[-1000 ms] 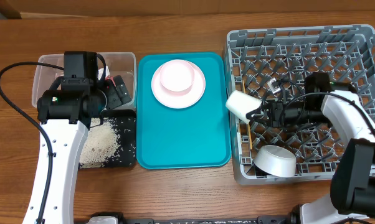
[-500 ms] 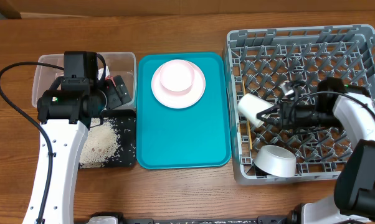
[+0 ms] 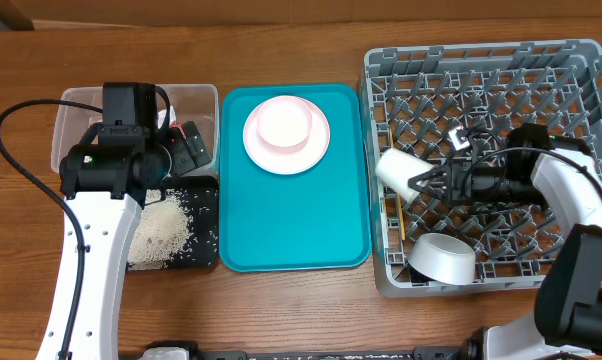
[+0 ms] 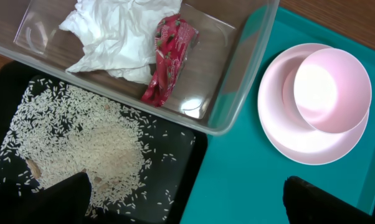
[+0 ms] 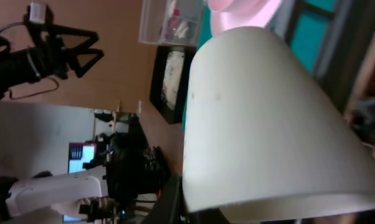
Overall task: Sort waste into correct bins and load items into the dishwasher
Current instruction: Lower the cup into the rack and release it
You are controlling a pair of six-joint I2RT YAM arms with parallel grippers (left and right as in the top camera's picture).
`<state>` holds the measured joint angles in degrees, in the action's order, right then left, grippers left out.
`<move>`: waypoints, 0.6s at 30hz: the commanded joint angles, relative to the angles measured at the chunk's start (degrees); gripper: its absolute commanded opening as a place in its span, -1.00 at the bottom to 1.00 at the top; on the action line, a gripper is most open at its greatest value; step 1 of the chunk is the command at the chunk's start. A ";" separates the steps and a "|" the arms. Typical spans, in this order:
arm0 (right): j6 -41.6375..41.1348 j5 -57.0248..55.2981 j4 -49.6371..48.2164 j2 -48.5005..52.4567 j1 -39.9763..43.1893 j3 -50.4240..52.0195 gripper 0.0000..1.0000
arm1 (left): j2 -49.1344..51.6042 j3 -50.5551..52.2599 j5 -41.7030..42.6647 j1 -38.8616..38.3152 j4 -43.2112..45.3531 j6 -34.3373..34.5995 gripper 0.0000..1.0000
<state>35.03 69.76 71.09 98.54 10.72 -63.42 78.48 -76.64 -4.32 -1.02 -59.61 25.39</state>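
Note:
My right gripper (image 3: pixel 428 182) is shut on the small white cup (image 3: pixel 399 170), held on its side over the left part of the grey dish rack (image 3: pixel 481 55). The cup fills the right wrist view (image 5: pixel 268 124). The white bowl (image 3: pixel 443 258) lies in the rack's front left corner. Thin wooden chopsticks (image 3: pixel 404 228) lie along the rack's left side. The pale pink plate (image 3: pixel 316 150), with a smaller pink dish on it, sits on the teal tray (image 3: pixel 291 220). My left gripper (image 4: pixel 187 205) is open and empty above the bins.
The crumpled napkin (image 4: pixel 119 34) and red wrapper (image 4: pixel 169 59) lie in the clear tub (image 4: pixel 237 81). Rice grains (image 4: pixel 81 143) are spread in the black tray (image 3: pixel 206 225) in front of the tub. Wooden table surrounds everything.
My right gripper has carried the cup rightward, from the rack's left wall to over its pegs, then eased back slightly. The left arm has not moved.

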 commanded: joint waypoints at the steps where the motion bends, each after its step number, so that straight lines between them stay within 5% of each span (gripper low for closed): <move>1: 4.85 4.52 -0.35 0.48 -3.89 0.79 -0.92 | -0.07 -0.83 -0.15 0.24 0.07 -0.07 1.00; 12: 5.90 -5.03 -0.55 0.50 -7.13 0.79 -0.92 | -0.07 -0.83 -0.15 0.24 0.07 -0.07 1.00; 18: -10.34 -22.12 -4.81 0.50 -6.88 0.79 -0.92 | -0.07 -0.83 -0.15 0.24 0.07 -0.07 1.00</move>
<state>34.92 67.53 68.31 98.35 3.01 -63.11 78.48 -76.64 -4.34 -1.02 -59.61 25.39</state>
